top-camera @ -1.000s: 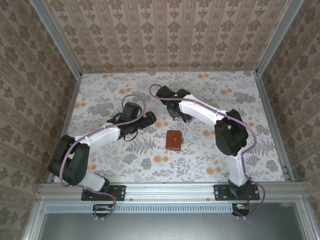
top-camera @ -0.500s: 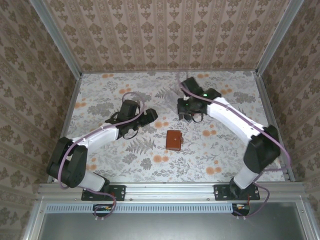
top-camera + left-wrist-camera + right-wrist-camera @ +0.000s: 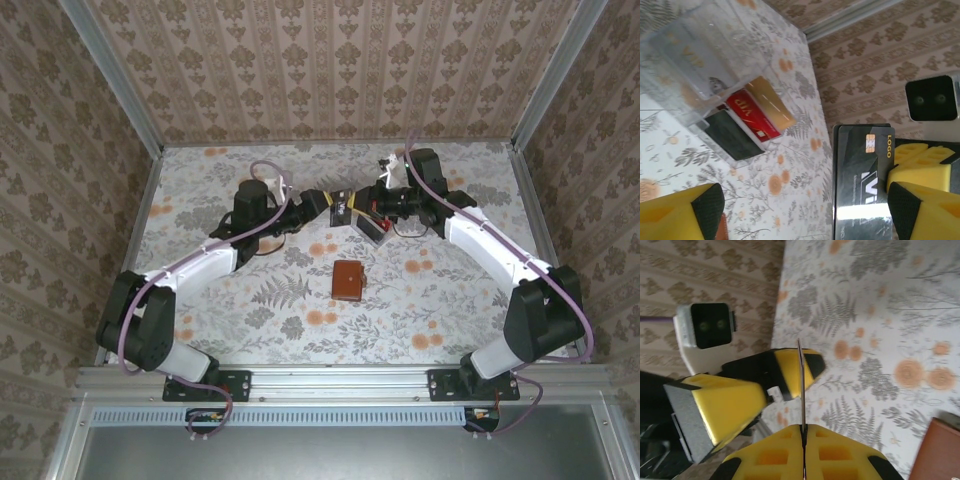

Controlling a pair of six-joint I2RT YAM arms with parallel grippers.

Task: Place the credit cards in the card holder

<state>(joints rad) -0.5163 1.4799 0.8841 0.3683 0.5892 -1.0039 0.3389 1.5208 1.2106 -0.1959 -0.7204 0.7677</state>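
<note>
- Right gripper (image 3: 803, 432) clamps a dark grey credit card (image 3: 860, 180) aloft, between both arms.
- Left gripper (image 3: 805, 210) is spread wide around it, seemingly not touching.
- Thin, stiff, slick plastic: pinch the flat faces.

Overhead rear view, facing wrist close-ups

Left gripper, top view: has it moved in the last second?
Yes. The left gripper has gone toward the back wall and slightly right, farther from the unmoved card holder.
</note>
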